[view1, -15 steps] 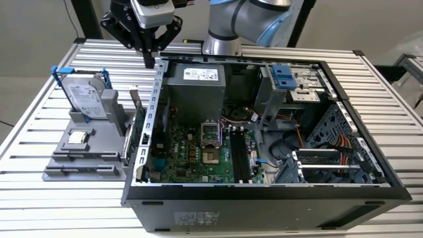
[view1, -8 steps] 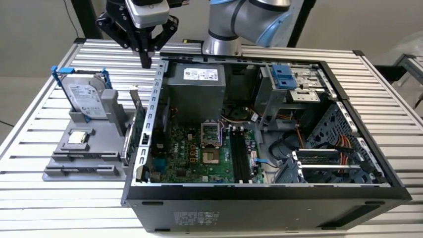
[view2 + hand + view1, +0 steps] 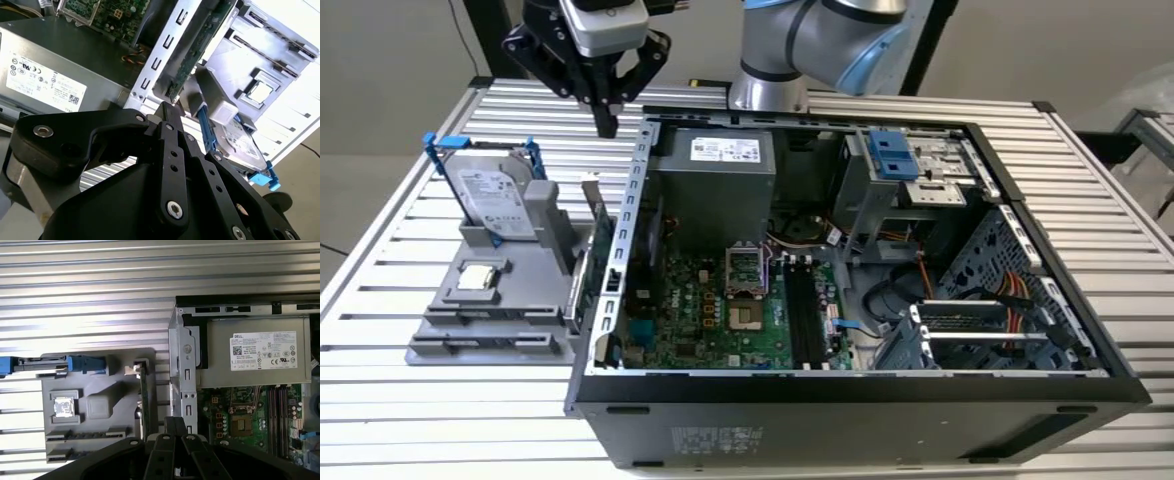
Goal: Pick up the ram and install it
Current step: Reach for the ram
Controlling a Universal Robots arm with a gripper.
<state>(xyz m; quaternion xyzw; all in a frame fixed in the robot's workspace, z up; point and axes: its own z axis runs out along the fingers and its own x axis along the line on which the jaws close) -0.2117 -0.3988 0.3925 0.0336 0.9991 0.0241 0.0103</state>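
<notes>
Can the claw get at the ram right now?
Probably yes. The ram stands on edge in the gray holder, top edge uncovered, with the claw higher up and off to one side. An upright card stands between it and the case wall, though, and the claw is shut.

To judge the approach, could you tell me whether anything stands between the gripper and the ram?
Nothing visible does. The gripper hangs high and off to one side of the ram, which stands on edge in the grey holder, with open air between them. The case wall rises close beside the upright card, not across the path.
</notes>
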